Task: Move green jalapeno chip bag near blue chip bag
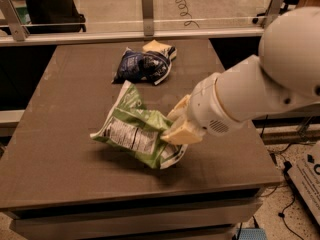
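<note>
The green jalapeno chip bag (132, 126) hangs above the middle of the dark table, tilted, with its white nutrition panel facing me. My gripper (176, 124) is shut on the bag's right edge and holds it off the surface; a shadow lies beneath it. The white arm comes in from the right. The blue chip bag (142, 65) lies flat at the far middle of the table, a short way behind the lifted green bag.
A small pale yellow packet (158, 47) lies against the far side of the blue bag. The brown table (60, 149) has a glass barrier with metal posts (147, 6) along its far edge. Cables lie on the floor at the right.
</note>
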Available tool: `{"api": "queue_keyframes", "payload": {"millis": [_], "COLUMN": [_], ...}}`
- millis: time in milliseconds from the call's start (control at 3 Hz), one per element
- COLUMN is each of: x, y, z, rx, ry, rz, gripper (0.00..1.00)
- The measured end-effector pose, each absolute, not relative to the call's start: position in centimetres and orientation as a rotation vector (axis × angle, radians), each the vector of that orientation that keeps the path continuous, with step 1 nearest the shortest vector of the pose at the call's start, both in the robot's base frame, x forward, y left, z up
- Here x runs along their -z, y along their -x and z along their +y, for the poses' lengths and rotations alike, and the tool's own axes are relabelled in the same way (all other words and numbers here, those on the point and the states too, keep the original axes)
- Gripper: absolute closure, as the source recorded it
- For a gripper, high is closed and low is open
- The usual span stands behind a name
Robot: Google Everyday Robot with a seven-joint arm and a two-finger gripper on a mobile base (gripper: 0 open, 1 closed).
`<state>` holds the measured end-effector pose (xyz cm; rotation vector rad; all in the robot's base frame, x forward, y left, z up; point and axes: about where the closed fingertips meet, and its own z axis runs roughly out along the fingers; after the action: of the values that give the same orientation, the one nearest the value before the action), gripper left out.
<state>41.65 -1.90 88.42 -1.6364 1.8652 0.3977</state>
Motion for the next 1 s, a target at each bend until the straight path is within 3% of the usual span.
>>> {"api": "queue_keyframes", "payload": {"millis": [333,1000], "x": [-92.1,-92.1], "y": [-44.42,-44.71], "z": [-7.53,-8.05], "rx": [-0.242,-0.21], "ry": [1.608,1.627], "rz": [1.889,1.899], "gripper": [1.0,1.0]}}
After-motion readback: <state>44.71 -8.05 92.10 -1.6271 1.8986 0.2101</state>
